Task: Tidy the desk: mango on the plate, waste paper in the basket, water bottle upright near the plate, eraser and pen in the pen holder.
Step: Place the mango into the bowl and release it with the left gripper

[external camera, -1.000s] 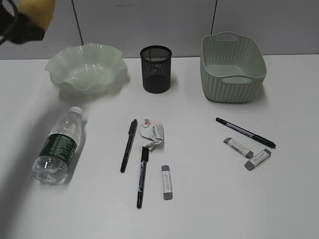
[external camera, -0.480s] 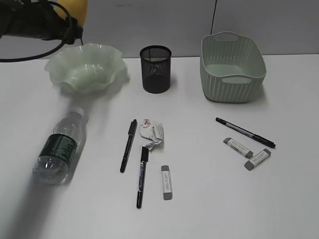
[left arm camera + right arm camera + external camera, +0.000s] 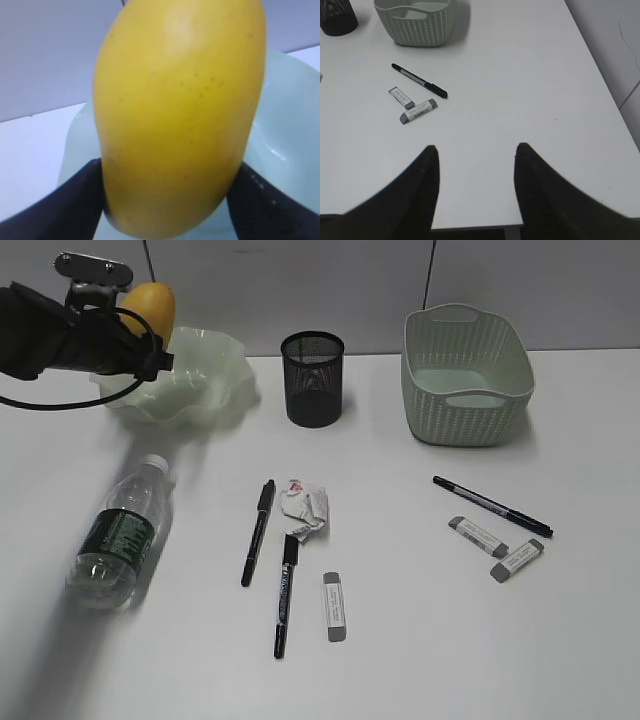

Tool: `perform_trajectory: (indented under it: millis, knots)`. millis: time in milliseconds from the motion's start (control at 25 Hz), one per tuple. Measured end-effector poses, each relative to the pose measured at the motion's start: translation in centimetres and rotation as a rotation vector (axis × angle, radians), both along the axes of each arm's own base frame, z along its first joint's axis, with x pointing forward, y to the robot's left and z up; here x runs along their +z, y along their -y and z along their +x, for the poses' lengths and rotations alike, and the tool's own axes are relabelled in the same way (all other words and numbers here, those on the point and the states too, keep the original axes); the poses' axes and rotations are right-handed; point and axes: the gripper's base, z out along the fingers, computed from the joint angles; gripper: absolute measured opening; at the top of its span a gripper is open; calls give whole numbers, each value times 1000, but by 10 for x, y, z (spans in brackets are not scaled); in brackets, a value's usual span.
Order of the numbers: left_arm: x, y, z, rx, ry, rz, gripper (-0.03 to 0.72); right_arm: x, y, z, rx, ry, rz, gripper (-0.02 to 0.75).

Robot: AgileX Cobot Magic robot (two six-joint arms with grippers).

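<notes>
My left gripper (image 3: 150, 335) is shut on the yellow mango (image 3: 148, 306), holding it just above the pale green plate (image 3: 205, 375). In the left wrist view the mango (image 3: 177, 115) fills the frame between both black fingers (image 3: 65, 205), with the plate (image 3: 285, 130) behind it. The water bottle (image 3: 117, 533) lies on its side on the desk (image 3: 420, 640). The waste paper (image 3: 304, 508) sits mid-desk among two pens (image 3: 257, 531) and an eraser (image 3: 334, 606). A third pen (image 3: 491, 505) and two erasers (image 3: 477, 536) lie right. My right gripper (image 3: 476, 150) is open and empty, above the front right edge of the desk.
The black mesh pen holder (image 3: 312, 377) stands at the back centre. The green basket (image 3: 466, 375) stands at the back right. The right wrist view shows the basket (image 3: 415, 22), a pen (image 3: 419, 80) and two erasers (image 3: 418, 110) far ahead of the open fingers.
My left arm has carried the mango rightward and downward from the top left corner to just over the plate. Everything on the desk has stayed put.
</notes>
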Motion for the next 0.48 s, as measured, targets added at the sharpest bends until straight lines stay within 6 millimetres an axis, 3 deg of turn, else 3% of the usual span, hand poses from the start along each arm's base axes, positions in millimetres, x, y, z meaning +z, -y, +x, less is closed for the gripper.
perform_trajectory:
  millis: [480]
  knots:
    - [-4, 0, 1, 5, -6, 0, 565, 0, 0, 0, 0, 0, 0, 396]
